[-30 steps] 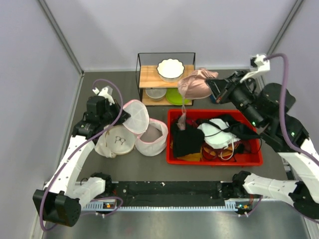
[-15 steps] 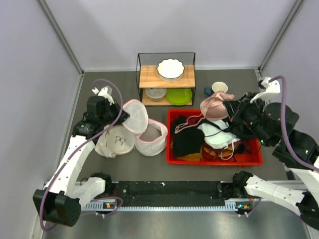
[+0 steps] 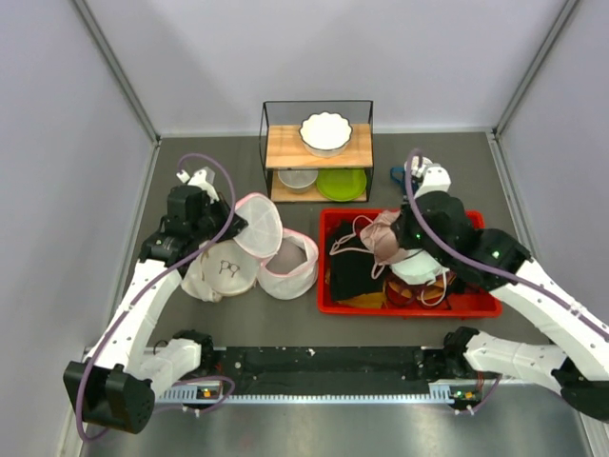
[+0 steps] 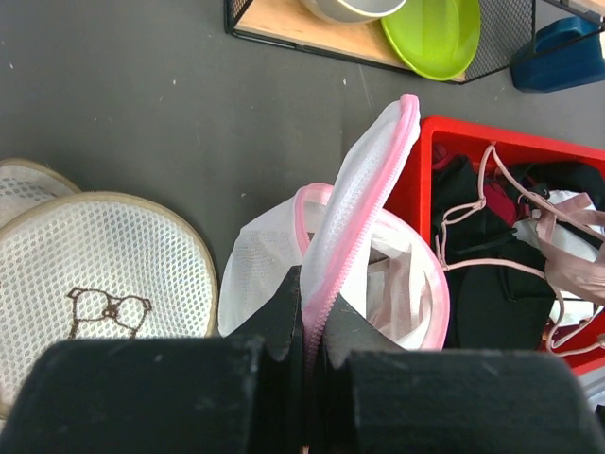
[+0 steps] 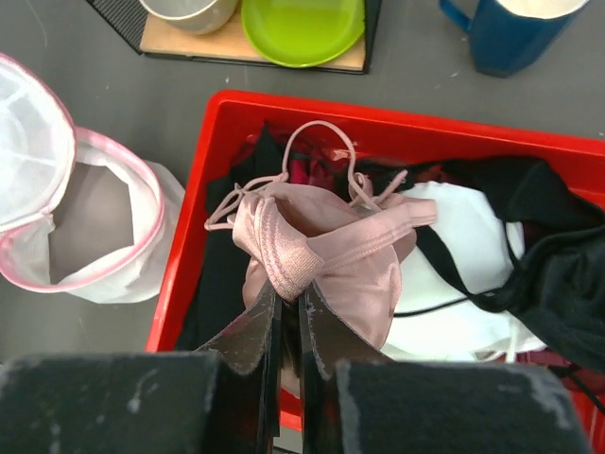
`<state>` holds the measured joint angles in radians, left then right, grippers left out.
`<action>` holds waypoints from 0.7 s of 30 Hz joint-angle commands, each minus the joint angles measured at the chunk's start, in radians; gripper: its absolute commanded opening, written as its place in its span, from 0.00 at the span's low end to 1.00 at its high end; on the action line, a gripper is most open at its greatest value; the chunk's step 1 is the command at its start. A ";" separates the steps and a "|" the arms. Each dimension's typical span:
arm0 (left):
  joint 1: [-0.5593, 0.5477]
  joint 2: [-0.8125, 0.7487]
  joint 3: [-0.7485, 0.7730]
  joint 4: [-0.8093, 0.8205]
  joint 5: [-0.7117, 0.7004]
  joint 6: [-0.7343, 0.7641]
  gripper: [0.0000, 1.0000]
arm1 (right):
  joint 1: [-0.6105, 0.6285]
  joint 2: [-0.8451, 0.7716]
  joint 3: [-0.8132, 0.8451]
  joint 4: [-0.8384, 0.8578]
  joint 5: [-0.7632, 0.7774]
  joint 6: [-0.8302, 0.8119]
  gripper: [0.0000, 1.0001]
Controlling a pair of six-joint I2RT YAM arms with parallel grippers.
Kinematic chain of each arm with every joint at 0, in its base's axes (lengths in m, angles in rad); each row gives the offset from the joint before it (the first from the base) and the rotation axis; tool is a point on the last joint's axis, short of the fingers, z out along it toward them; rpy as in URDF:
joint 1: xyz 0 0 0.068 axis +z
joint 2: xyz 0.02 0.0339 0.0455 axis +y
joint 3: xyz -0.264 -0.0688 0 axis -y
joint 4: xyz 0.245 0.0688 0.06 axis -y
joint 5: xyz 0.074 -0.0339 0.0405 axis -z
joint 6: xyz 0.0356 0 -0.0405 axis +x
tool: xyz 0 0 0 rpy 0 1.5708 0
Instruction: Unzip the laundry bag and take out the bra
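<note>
The white mesh laundry bag (image 3: 285, 265) with its pink zipper band lies unzipped left of the red bin, its lid (image 3: 260, 223) lifted upright. My left gripper (image 4: 312, 317) is shut on the lid's pink zipper rim (image 4: 357, 213). The bag's inside (image 5: 90, 222) shows no garment. The dusty-pink bra (image 5: 326, 260) hangs bunched over the red bin (image 5: 198, 218), and my right gripper (image 5: 290, 305) is shut on a fold of it. In the top view the bra (image 3: 383, 238) sits above the bin's left half, its straps draped over dark clothes.
The red bin (image 3: 328, 297) holds black clothing (image 3: 357, 269) and a white garment with black cords (image 3: 419, 259). A cream padded mesh piece (image 3: 221, 271) lies left of the bag. Behind stand a wire shelf (image 3: 317, 148) with bowls, a green plate (image 5: 302, 24) and a blue mug (image 5: 515, 28).
My right arm has swung down, carrying the bra from high over the table's back right to just above the red bin. The left arm has held still.
</note>
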<state>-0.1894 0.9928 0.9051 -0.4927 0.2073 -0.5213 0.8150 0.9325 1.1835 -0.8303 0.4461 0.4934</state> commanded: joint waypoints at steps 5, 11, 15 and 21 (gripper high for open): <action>0.005 -0.013 -0.011 0.037 0.009 0.001 0.00 | -0.080 0.207 0.008 0.236 -0.248 -0.068 0.00; 0.005 -0.017 -0.018 0.042 0.018 -0.002 0.00 | -0.188 0.508 0.031 0.372 -0.428 -0.110 0.00; 0.004 -0.025 -0.017 0.039 0.011 0.001 0.00 | -0.197 0.540 0.056 0.367 -0.487 -0.127 0.00; 0.005 -0.029 -0.017 0.036 0.014 0.007 0.00 | -0.197 0.421 0.053 0.347 -0.504 -0.112 0.00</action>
<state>-0.1894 0.9901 0.8913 -0.4919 0.2127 -0.5209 0.6258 1.4708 1.1862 -0.5137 -0.0113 0.3870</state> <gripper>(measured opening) 0.027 0.033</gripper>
